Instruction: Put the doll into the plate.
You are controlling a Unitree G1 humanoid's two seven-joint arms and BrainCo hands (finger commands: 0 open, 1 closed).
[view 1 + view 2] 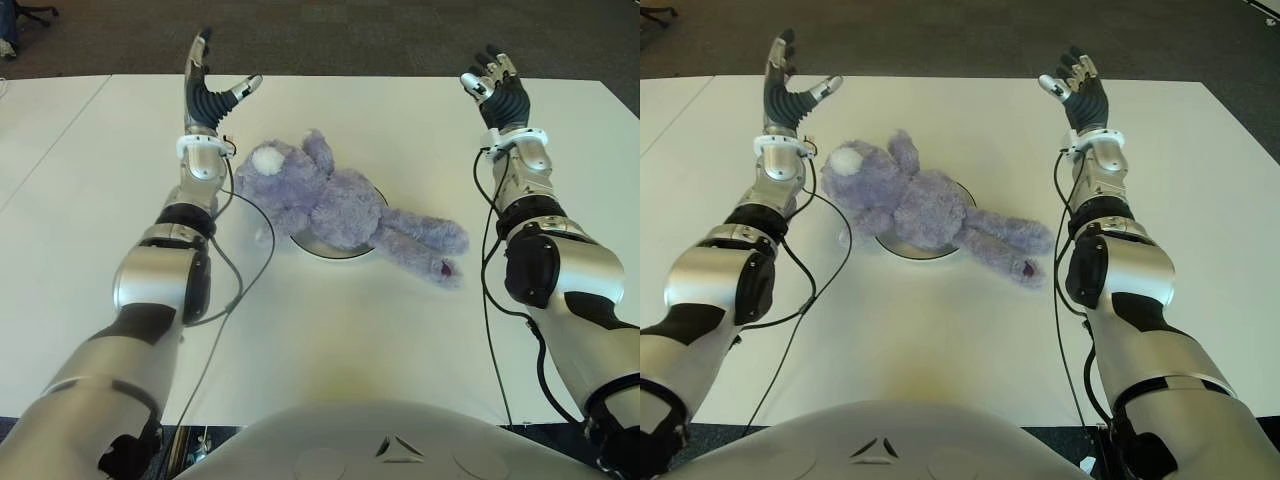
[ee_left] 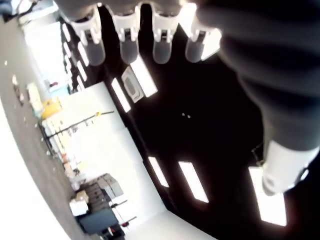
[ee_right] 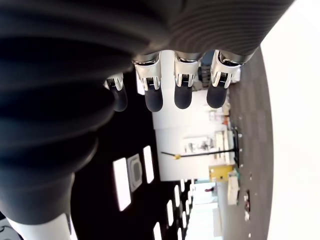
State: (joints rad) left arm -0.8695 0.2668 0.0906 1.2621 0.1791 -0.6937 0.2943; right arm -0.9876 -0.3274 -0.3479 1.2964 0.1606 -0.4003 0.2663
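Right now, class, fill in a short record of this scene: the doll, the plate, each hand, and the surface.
doll: purple teddy, lying across the plate, legs trailing onto the table toward the robot's right
plate: mostly covered by the doll, only its near rim showing
left hand: raised beyond the doll on the left, fingers spread, holding nothing
right hand: raised on the right, fingers relaxed, holding nothing
table: white

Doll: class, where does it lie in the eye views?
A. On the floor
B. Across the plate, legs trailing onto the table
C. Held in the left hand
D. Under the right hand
B. The doll lies across the plate, legs out on the table; the left hand and right hand are open and raised apart from it.
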